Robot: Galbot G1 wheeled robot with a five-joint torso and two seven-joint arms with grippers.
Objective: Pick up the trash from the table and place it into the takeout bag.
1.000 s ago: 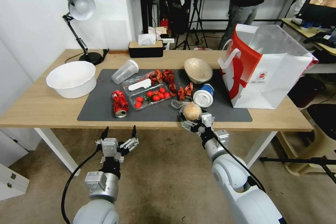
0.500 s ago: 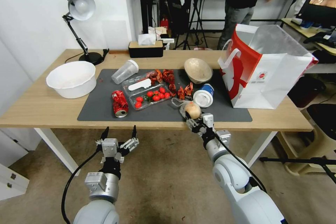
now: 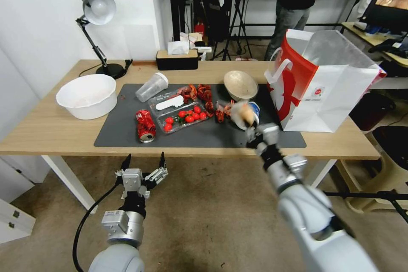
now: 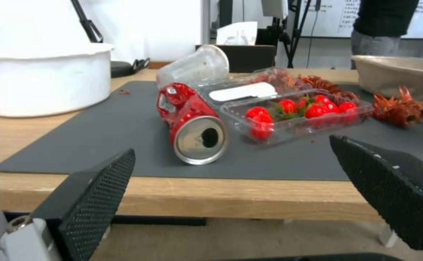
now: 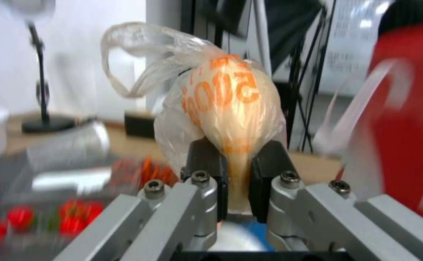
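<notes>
My right arm reaches up from the lower right of the head view, forearm angled toward the centre, and my right pincer (image 3: 250,126) is clenched on the bun in its clear plastic bag with orange print (image 5: 225,105). The bun is lifted off the long light-wood surface (image 3: 51,127), in front of the blue-and-white lidded cup (image 3: 253,109), centre right of the frame. In the right wrist view the two dark fingers (image 5: 206,163) squeeze the bag's lower part, and the loose plastic stands up above them.

The boxy white paper takeout bag with a red side panel (image 3: 327,93) stands open at the right end of the surface, just beside the bun.

My left arm hangs low at the lower left, below the surface's near edge, its left pincer (image 3: 144,162) released, fingers spread, pointing at the crushed red drink can (image 4: 192,123) lying on the dark grey mat (image 3: 123,136).
</notes>
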